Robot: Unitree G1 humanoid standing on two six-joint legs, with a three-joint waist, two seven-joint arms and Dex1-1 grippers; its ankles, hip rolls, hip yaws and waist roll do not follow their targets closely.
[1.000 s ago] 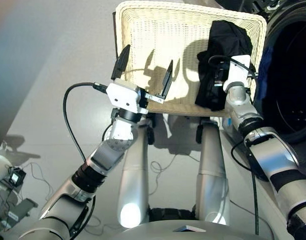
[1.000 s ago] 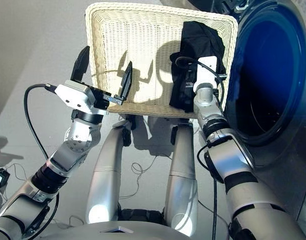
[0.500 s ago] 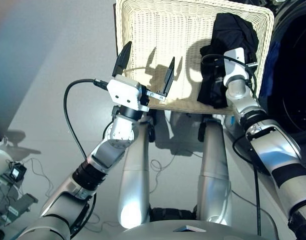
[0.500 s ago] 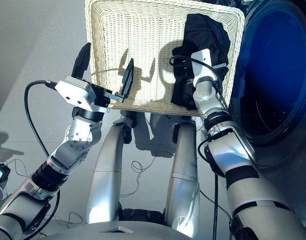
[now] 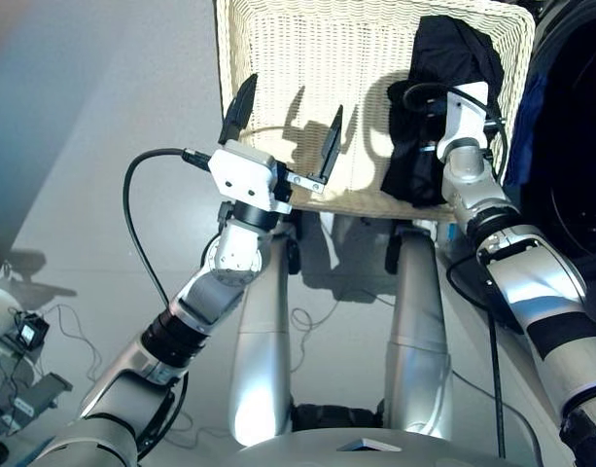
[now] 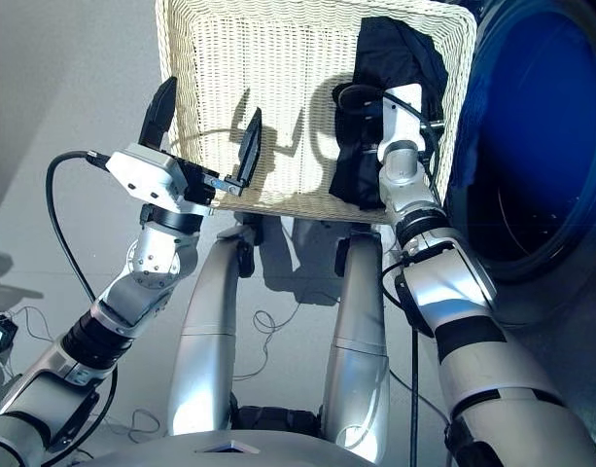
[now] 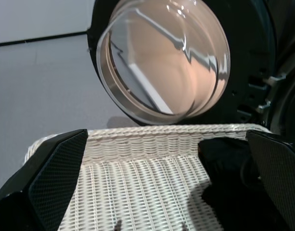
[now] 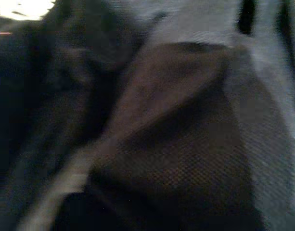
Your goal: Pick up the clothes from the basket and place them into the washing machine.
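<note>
Your left pincer [image 5: 283, 122] hangs over the near left edge of the basket [image 5: 307, 68], its two black fingers [image 5: 239, 109] spread wide apart with nothing between them. Through the left wrist view you look straight between those fingers across the cream wicker to the round glass door [image 7: 164, 57] of the washing machine [image 7: 253, 62], swung open beyond the basket's far rim.

Over on your right, the black garment [image 5: 443, 97] lies heaped in the right-hand part of the basket, draped from the far rim down toward the near edge. Your right pincer [image 5: 429, 136] is pushed down into that cloth; the white wrist block sits right on top of the pile and the fingers are buried, so you cannot tell whether they are apart or together. The right wrist view is filled with dark fabric folds pressed close against the camera.

Just beyond the basket's right rim, the washing machine's dark porthole [image 6: 541, 146] gapes open, and a strip of navy blue cloth [image 5: 519, 136] shows at its edge, beside the basket wall.

The rest of the basket's wicker floor lies bare.
</note>
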